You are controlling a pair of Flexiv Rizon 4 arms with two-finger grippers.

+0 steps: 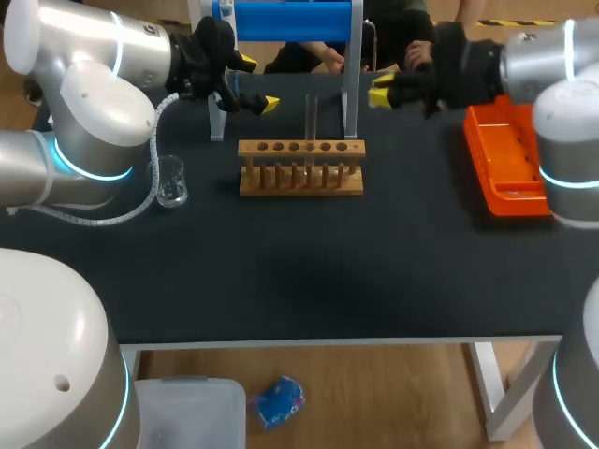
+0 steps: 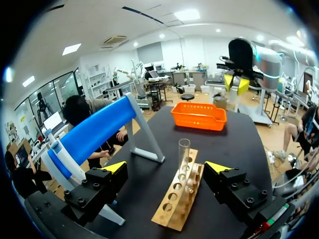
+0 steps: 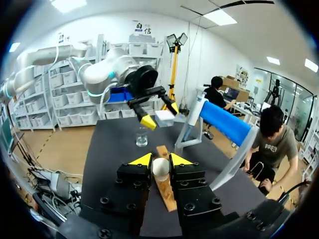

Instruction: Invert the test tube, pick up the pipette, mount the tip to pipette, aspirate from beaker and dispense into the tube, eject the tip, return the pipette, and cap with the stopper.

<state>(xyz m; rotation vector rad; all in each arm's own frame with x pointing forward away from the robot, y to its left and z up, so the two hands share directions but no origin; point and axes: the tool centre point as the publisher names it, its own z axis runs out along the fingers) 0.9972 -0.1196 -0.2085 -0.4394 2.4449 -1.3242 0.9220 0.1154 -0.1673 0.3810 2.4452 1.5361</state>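
The right gripper point(image 3: 160, 160) pinched a white stopper point(image 3: 160, 170). Ahead of it on the desk point(image 1: 299, 271) lay the wooden rack point(image 1: 299, 170), with the test tube point(image 1: 312, 120) upright in it. Farther off, the left gripper point(image 1: 257, 84) hung spread, the beaker point(image 1: 171, 181) beside it. An orange basket point(image 1: 505, 164) sat beside the right gripper.

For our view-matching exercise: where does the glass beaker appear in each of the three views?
Head view: the beaker stands left of the wooden rack, by the left arm.
Left wrist view: not in it.
Right wrist view: the beaker is ahead of the gripper, beyond the rack's far end.
Shared landmark: the wooden rack, in all three.
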